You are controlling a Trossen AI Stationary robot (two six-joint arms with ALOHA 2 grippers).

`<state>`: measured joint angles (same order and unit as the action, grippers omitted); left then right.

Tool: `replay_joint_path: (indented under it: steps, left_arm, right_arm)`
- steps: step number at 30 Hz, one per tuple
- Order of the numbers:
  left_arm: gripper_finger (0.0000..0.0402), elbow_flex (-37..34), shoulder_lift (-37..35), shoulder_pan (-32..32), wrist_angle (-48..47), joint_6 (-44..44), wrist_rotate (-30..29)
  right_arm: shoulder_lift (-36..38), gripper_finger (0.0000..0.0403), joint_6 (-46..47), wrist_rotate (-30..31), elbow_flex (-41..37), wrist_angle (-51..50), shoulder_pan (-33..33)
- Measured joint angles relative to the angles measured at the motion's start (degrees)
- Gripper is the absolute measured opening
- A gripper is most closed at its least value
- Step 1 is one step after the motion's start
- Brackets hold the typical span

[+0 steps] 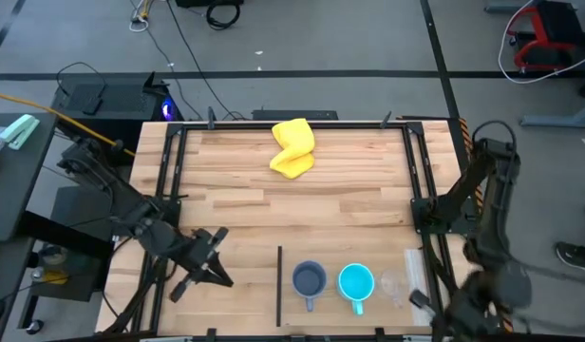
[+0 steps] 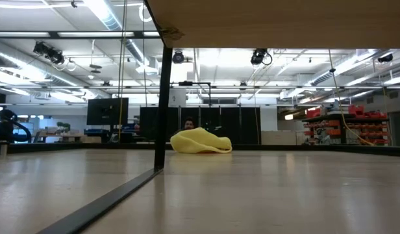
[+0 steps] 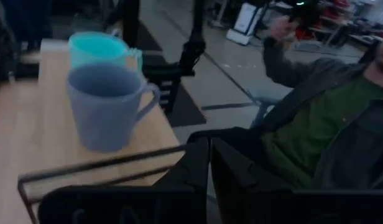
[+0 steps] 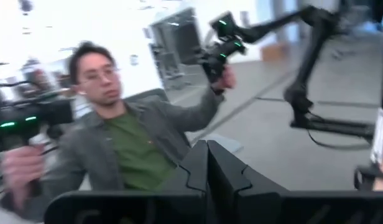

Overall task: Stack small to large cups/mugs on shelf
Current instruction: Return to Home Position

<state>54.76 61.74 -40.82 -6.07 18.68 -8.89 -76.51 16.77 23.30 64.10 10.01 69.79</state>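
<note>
The big wooden table (image 1: 235,190) has a low shelf (image 2: 278,23) at its near edge. The mugs already stand on top of it in a row, so I think the sorting is done. The left gripper (image 3: 209,163) hangs over the near left part of the table, well apart from the mugs. The right gripper (image 4: 207,163) hangs off the near right corner. Both have their fingers pressed together on nothing, likely because no more grabbing is needed. A person (image 4: 126,143) sits just past the near edge, not in the way. The yellow cloth (image 1: 292,148) lies far off at the back. In the row stand the grey-blue mug (image 1: 309,279), the cyan mug (image 1: 356,282) just beside it, and last the little clear cup (image 1: 392,285).
</note>
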Motion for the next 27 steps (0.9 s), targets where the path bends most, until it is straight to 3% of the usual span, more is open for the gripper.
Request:
replay_joint_path:
  steps: [5,10,15,20,23,27]
  left_arm:
    - [0.003,-0.3,-2.8,0.0,0.4,-5.4,0.2]
    - [0.0036,-9.2,-10.1,0.5,8.3,-9.0,6.0]
    - [0.003,-19.8,-23.0,3.1,15.2,-10.1,9.1]
    - [0.0023,-24.8,-33.1,7.2,15.3,-11.7,11.3]
    - [0.0025,-25.5,-35.6,10.5,15.5,-14.2,17.5]
    - [0.0032,-25.6,-35.5,16.5,16.0,-16.0,26.2]
  right_arm:
    - [12.0,0.0014,-4.5,-10.7,-7.1,-0.1,-5.9]
    - [26.5,0.0014,-8.6,-12.7,-15.2,0.1,-7.7]
    - [38.1,0.0014,-15.4,-12.7,-20.4,0.1,-8.0]
    - [43.9,0.0014,-19.8,-12.8,-22.3,-0.2,-11.6]
    - [45.6,0.0013,-18.4,-14.5,-23.4,-2.2,-15.9]
    - [45.9,0.0012,-17.0,-22.0,-24.2,-0.8,-23.2]
